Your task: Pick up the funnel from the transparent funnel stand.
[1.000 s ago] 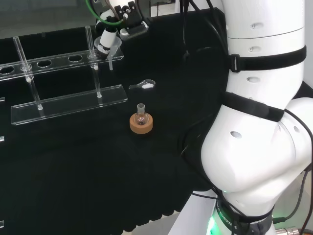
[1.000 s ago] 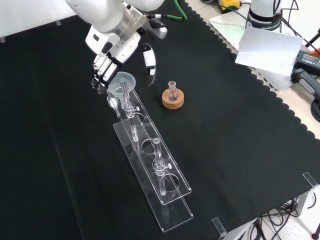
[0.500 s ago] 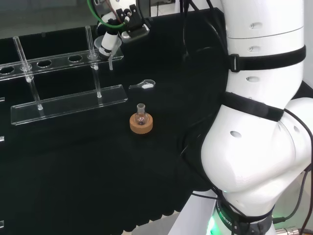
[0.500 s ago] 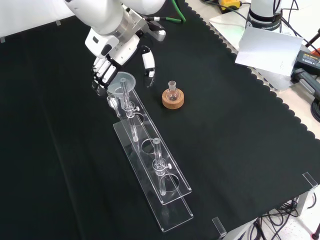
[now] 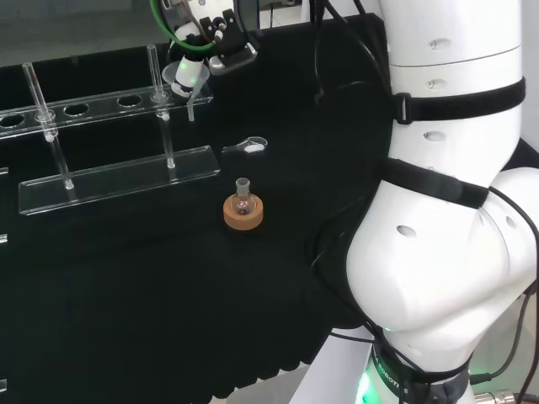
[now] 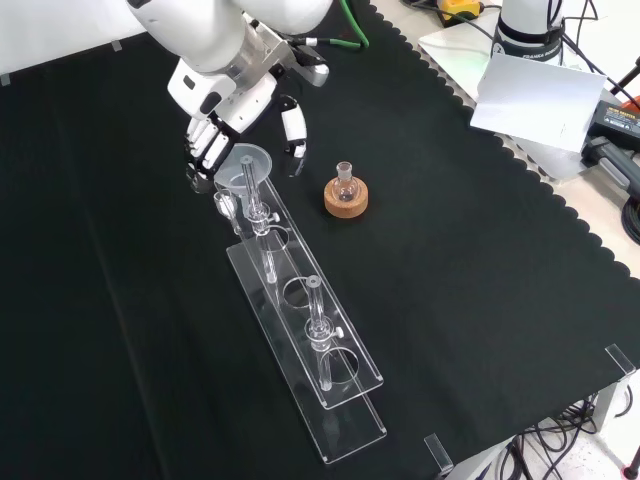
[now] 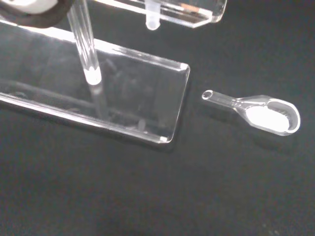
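A clear funnel (image 5: pixel 184 78) (image 6: pixel 247 160) sits in the end hole of the transparent stand (image 5: pixel 118 175) (image 6: pixel 339 391), its rim above the top plate. The hand (image 5: pixel 205 32) (image 6: pixel 213 122) hovers over that end. In the front view its fingers (image 6: pixel 203 151) hang to the left of the funnel's rim and its thumb (image 6: pixel 292 126) hangs to the right, with small gaps on both sides. The hand is open. The wrist view looks past a blurred part of the hand (image 7: pixel 34 7) at the funnel's stem tip (image 7: pixel 152 20) above the stand's base plate (image 7: pixel 133 98).
A small round flask on a cork ring (image 5: pixel 242 207) (image 6: pixel 345 191) stands beside the stand's end. A clear glass scoop with white powder (image 5: pixel 246 146) (image 7: pixel 266 110) lies on the cloth near the same end. A paper sheet (image 6: pixel 535 100) and cables lie beyond the cloth's edge.
The hand has shifted a little along the stand's end, and its thumb has come slightly nearer the funnel. The funnel still rests in its hole.
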